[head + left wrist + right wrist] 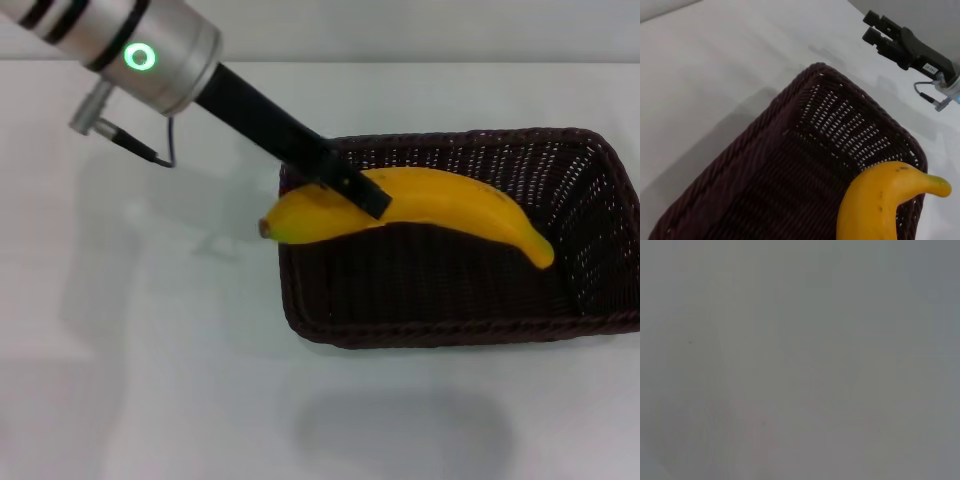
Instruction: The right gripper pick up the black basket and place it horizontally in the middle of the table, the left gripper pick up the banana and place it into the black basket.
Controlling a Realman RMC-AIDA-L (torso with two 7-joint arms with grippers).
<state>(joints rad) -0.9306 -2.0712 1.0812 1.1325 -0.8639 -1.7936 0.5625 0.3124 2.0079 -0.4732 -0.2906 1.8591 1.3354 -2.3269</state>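
Left gripper [362, 192] across banana [440, 205], over black basket [600, 190]

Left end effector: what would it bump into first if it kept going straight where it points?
Probably the woven floor of the black basket. The left end effector, shut on the banana, points down into it, so the banana would likely touch first; depth is unclear.

Basket [450, 300]: its far end, away from the left pincer [362, 192], is cut by the head view's edge; the left wrist view crops its near corner.
Banana [420, 205]: a band of its middle is hidden under the left pincer; the left wrist view shows only the stem end.
Left pincer fingers: grip cannot be told.
Right wrist view: a featureless grey blur.
Right pincer [880, 32]: small, far beyond the basket.
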